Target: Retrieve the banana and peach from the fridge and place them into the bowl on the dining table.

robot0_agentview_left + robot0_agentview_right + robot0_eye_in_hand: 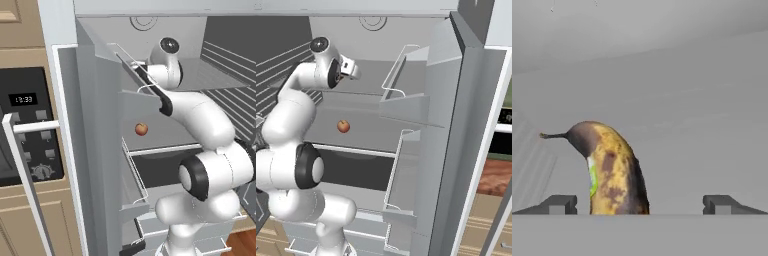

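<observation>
The fridge (95, 150) stands open and my arm reaches into its upper part. On the upper shelf the banana (612, 170), brown-mottled with a green streak, lies between my finger tips, closer to the left one, its stem pointing left. My gripper (639, 204) is open around it, and neither finger touches it; the hand (353, 70) hovers over that shelf. One shelf lower, toward the front, sits the small orange-red peach (141, 129) (343, 126), well below the hand. The bowl is out of view.
Wire-railed door bins (132, 65) (401, 85) flank the arm on both open doors. A black microwave is at the left. A reddish-brown strip of the kitchen counter (496, 177) shows past the right door.
</observation>
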